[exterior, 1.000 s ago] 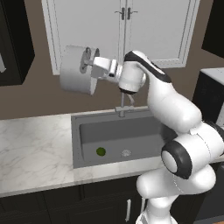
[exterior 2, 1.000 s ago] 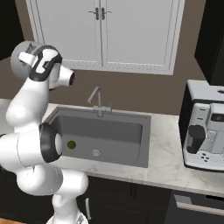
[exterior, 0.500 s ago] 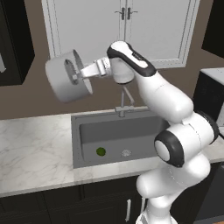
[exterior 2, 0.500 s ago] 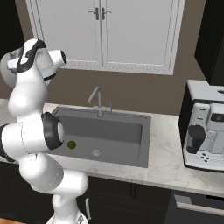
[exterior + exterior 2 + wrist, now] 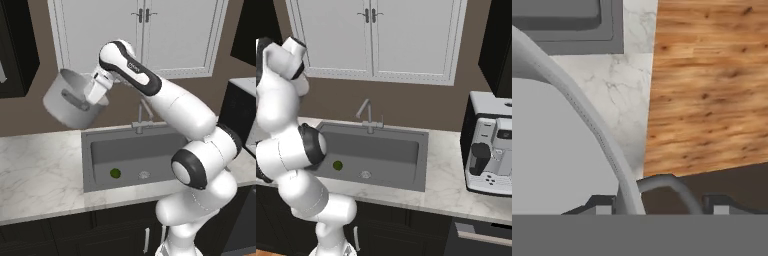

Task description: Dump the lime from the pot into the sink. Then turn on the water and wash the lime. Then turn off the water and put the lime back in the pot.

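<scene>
The pot point(image 5: 72, 104), a large light-grey stockpot, hangs tilted in the air over the counter left of the sink, its mouth facing up and to the right. My gripper point(image 5: 95, 88) is clamped wide across its rim and a loop handle. In the hand view the pot rim point(image 5: 587, 125) curves between my gripper point(image 5: 659, 202) fingers, with the loop handle point(image 5: 673, 184) also between them. The lime point(image 5: 115, 173) point(image 5: 337, 164) lies on the floor of the dark sink point(image 5: 131, 149) point(image 5: 381, 145), left of the round drain point(image 5: 144, 175).
The slim faucet point(image 5: 142, 118) point(image 5: 368, 113) stands behind the sink. White marble counter point(image 5: 40, 165) spreads to the left under the pot. A coffee machine point(image 5: 491, 150) stands on the counter at the right. Wall cabinets point(image 5: 145, 35) hang above.
The arm has swung left and a little down with the pot, which has turned from lying on its side to mouth-up. The lime has stayed in the sink.
</scene>
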